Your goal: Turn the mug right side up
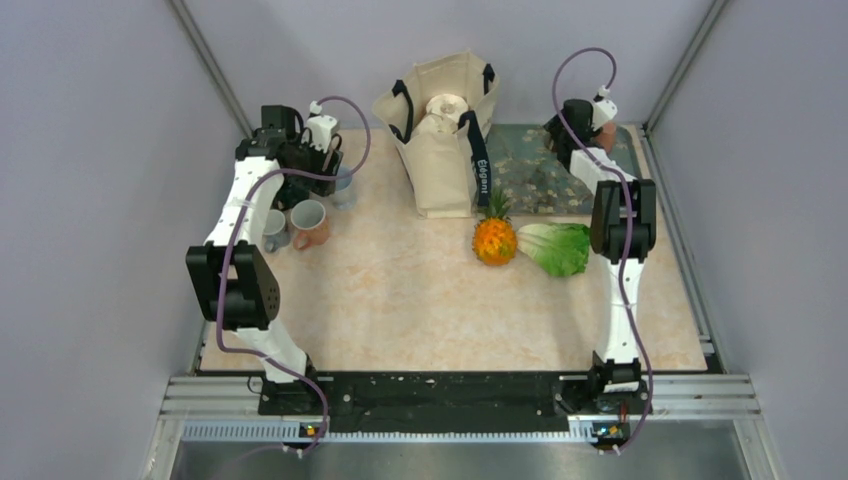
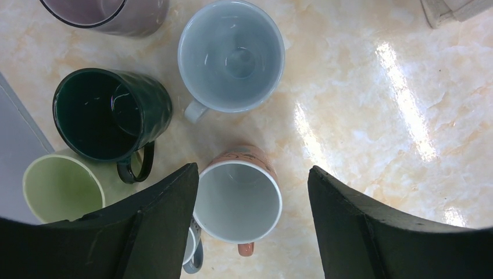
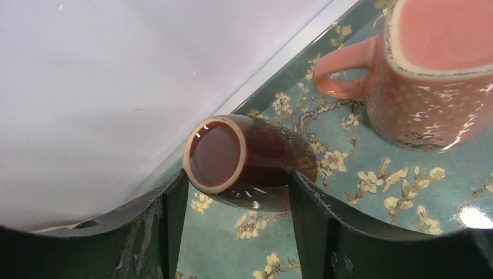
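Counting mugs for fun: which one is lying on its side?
The dark brown mug on the flowered mat, inside the right tool; the left-hand mugs stand mouth up.

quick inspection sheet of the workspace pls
surface: marble table, floral mat far right
job's things: brown mug tipped on its side over the mat; pink mug base up beside it
clutter: upright mugs at left; bag, pineapple, lettuce
grippers: left gripper open above the mugs; right gripper fingers closing on brown mug
cables: purple cables looped along both arms
surroundings: plain walls, metal rail at near edge
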